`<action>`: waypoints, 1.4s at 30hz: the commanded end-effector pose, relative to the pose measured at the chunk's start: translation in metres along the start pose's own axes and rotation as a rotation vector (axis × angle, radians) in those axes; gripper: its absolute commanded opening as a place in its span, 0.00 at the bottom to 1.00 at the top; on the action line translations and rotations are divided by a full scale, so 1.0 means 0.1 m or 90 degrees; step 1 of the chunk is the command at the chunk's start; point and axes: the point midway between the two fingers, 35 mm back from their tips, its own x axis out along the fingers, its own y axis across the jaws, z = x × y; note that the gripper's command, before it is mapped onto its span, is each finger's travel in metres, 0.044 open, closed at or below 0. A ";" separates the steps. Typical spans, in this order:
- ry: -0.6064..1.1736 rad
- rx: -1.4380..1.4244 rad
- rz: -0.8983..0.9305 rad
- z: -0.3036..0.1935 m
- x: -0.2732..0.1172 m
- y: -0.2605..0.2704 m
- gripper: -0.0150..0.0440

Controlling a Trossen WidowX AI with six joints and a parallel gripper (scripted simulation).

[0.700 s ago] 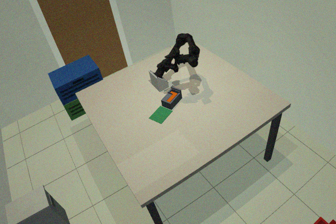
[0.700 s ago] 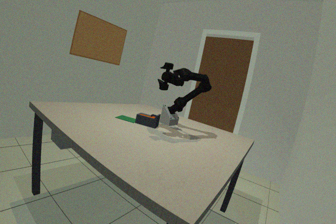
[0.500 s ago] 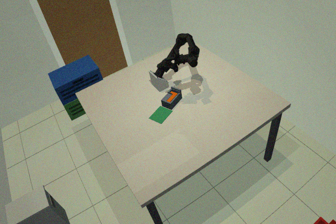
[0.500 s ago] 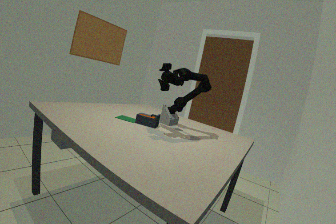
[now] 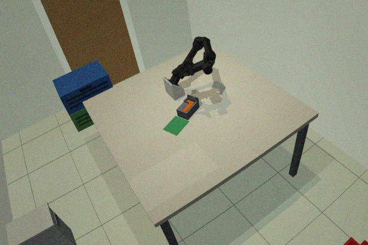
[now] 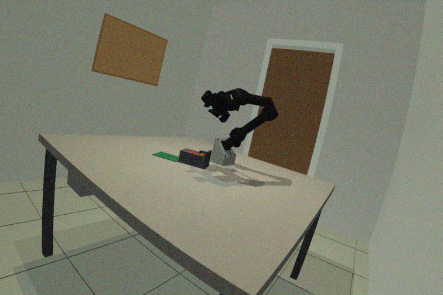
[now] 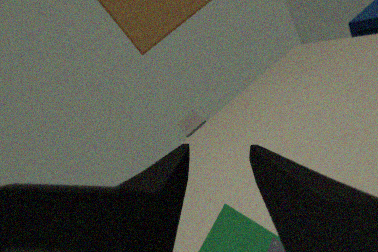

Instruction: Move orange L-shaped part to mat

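The orange L-shaped part (image 5: 188,105) (image 6: 197,153) lies in its pocket in the grey tray (image 5: 186,115) (image 6: 193,160), looking level with the tray top. The green mat (image 5: 175,125) (image 6: 165,156) (image 7: 232,230) lies flat beside the tray with nothing on it. My gripper (image 6: 207,108) (image 7: 219,151) is partly open, with nothing between its fingers. It is high above the tray, tilted forward rather than straight down. In the top view its fingers are hard to tell apart from the dark arm. In the wrist view the part is out of sight.
The arm's grey base block (image 5: 174,90) (image 6: 222,156) stands on the table (image 5: 237,123) (image 6: 229,209) close behind the tray. A raised rim stands at the tray end nearest the base. A blue cabinet (image 5: 86,84) stands beyond the table's edge.
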 end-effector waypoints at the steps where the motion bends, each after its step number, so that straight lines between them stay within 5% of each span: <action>1: 0.268 -0.516 -0.118 -0.45 0.26 -0.48 0.56; 11: 0.536 -0.747 -0.071 -0.76 0.22 -0.76 0.56; 23: 0.776 -0.974 0.145 -0.98 0.07 -0.91 0.56; 42: 0.854 -1.312 0.671 -1.11 -0.10 -0.94 0.56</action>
